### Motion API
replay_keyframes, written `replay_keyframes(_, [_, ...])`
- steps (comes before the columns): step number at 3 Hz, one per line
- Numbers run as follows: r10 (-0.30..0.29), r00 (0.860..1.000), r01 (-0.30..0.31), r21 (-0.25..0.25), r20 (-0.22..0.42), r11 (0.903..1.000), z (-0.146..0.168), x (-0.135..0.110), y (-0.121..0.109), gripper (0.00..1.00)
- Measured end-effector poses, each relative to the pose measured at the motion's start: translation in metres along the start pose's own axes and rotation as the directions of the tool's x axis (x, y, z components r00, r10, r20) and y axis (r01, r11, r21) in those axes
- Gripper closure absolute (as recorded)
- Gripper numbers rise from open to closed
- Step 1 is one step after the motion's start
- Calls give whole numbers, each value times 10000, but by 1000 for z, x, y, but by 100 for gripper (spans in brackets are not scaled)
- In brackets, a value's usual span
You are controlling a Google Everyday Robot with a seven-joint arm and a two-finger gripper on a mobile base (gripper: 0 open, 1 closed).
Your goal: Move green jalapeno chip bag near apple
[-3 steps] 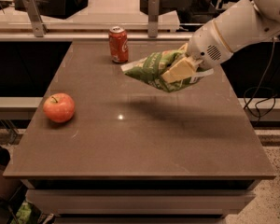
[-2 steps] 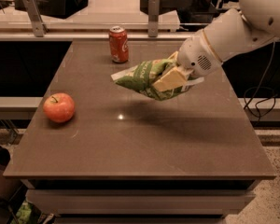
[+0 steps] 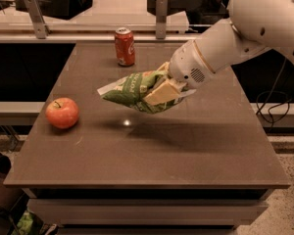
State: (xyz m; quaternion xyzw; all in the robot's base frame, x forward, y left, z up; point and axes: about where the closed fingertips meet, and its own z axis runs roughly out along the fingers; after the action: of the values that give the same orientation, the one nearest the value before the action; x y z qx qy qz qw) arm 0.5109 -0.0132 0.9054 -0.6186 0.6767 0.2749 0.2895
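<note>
The green jalapeno chip bag [image 3: 130, 91] hangs in the air over the middle of the brown table [image 3: 186, 151], casting a shadow below it. My gripper [image 3: 162, 91] is shut on the bag's right end, with one pale finger across its front. The white arm reaches in from the upper right. The red-orange apple [image 3: 62, 112] sits on the table's left side, a small gap left of the bag and lower in view.
A red soda can [image 3: 124, 46] stands upright at the table's back, behind the bag. A rail with metal posts [image 3: 160, 13] runs behind the table. Cables hang at the right. The floor lies beyond the table's edges.
My gripper has carried the bag to the left and slightly toward the front, away from the can and closer to the apple. The apple and can have not moved.
</note>
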Motion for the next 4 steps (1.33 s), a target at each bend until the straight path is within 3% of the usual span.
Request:
replay_keyframes(1, [-447,9989,438,-545,-145,9976,13,-14,15,100])
replay_keyframes(4, [-477,9987,468,-578,-151,9972,16,-15,16,35])
